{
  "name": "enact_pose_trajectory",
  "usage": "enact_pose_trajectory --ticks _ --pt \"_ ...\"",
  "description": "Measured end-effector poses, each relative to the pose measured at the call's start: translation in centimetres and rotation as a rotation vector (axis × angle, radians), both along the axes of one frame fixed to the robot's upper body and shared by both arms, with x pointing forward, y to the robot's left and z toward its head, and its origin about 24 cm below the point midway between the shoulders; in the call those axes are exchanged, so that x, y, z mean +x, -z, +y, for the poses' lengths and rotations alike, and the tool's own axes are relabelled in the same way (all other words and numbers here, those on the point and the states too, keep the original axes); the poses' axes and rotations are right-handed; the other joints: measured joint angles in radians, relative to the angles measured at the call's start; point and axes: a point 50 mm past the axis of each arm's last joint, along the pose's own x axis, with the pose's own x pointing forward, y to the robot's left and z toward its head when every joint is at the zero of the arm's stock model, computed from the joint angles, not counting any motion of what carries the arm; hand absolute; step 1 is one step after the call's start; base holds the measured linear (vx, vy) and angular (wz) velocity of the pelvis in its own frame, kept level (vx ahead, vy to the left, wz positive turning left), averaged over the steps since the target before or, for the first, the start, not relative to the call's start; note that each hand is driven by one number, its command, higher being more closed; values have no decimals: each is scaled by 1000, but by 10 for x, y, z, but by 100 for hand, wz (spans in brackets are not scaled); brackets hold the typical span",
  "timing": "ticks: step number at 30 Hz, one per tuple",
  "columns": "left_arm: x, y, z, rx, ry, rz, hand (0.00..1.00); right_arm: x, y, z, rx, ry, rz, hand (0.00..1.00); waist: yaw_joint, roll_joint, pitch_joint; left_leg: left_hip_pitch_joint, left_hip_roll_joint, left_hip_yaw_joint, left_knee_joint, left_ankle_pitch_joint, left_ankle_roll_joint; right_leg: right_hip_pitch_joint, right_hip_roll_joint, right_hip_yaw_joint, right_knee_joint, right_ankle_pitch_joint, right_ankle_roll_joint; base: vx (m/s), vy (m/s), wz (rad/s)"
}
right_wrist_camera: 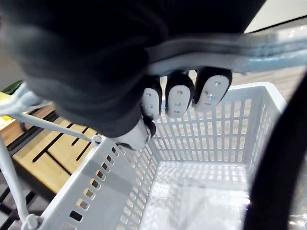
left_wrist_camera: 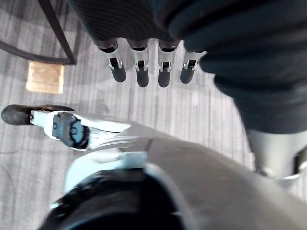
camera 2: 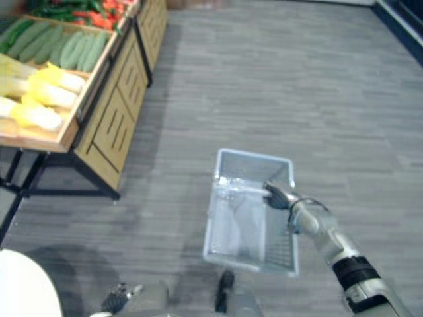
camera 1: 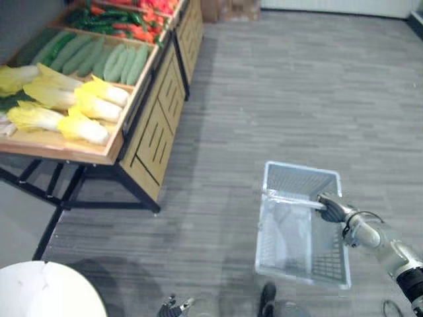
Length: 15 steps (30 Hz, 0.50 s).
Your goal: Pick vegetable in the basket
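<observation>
Right hand [camera 1: 332, 210] clamped on the empty basket's [camera 1: 301, 173] handle, left hand [left_wrist_camera: 142, 72] loose, so next it's gotta reach the cabbages [camera 1: 89, 105].

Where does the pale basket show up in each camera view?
Left eye view: basket at lower right, the right hand curled round its handle.
Right eye view: lower centre.
Right wrist view: just beneath the hand, slotted walls filling the lower half.
Left wrist view: the left hand over grey floor.
Shared landmark: the wooden stand's slatted side panel, left of the basket in both eye views.
</observation>
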Motion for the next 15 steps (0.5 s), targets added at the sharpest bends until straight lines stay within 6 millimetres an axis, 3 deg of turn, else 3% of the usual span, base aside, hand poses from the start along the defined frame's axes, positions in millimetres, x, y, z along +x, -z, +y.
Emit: enact_pose_trajectory --ticks 1,3,6,8,9,10,11,12,13,14,15 --pt "-2 0 1 3 2 5 0 1 -4 -4 6 21 -25 100 4 -5 4 -58 -15 19 17 -8 -4 59 -1 -16 -30 -32 22 374 -93 39" --pt "-4 1 0 3 11 14 0 2 -8 -8 12 40 -42 100 9 -1 4 -150 -50 53 -62 -20 -6 109 -2 -44 -57 -64 25 392 -40 40" --pt "-8 2 -1 7 41 35 0 -4 -4 -12 8 48 -27 100 26 -13 -3 -172 -122 253 -529 0 -9 174 -26 -88 -97 -101 69 394 43 41" --pt "-22 5 -5 0 64 82 0 -7 0 -12 7 48 -13 100 51 13 -18 -148 -161 353 -929 164 -4 221 -7 -101 -115 -152 100 527 96 22" --pt "-26 5 -4 3 68 96 0 -7 1 -11 11 48 -12 100 59 19 -21 -148 -157 354 -938 240 7 234 2 -92 -118 -162 104 563 104 1" --pt "-29 5 -1 13 72 108 0 -8 6 -6 28 42 0 100 71 -10 -24 -133 -178 366 -919 259 80 252 -9 -58 -119 -172 87 577 97 4" --pt "-29 5 0 17 67 108 0 -8 6 -4 28 33 3 100 81 -27 -26 -132 -193 364 -901 234 112 240 -29 -26 -87 -159 77 688 157 18" --pt "-30 4 3 24 50 107 0 -6 5 -2 32 26 -3 100 84 -32 -28 -131 -197 367 -848 196 165 224 -49 30 -8 -146 84 566 163 15" --pt "-31 4 3 24 34 110 0 -4 4 0 31 18 -6 100 85 -36 -26 -114 -201 374 -834 172 181 219 -66 51 42 -139 96 543 190 11" --pt "-33 5 3 22 17 113 0 -2 6 4 32 1 0 100 86 -47 -26 -60 -222 377 -831 133 187 191 -99 89 191 -120 125 524 177 -2" --pt "-35 3 7 35 17 112 0 0 11 10 55 0 11 100 84 -58 -24 21 -238 380 -862 99 177 118 -142 121 438 -50 215 501 171 -2"
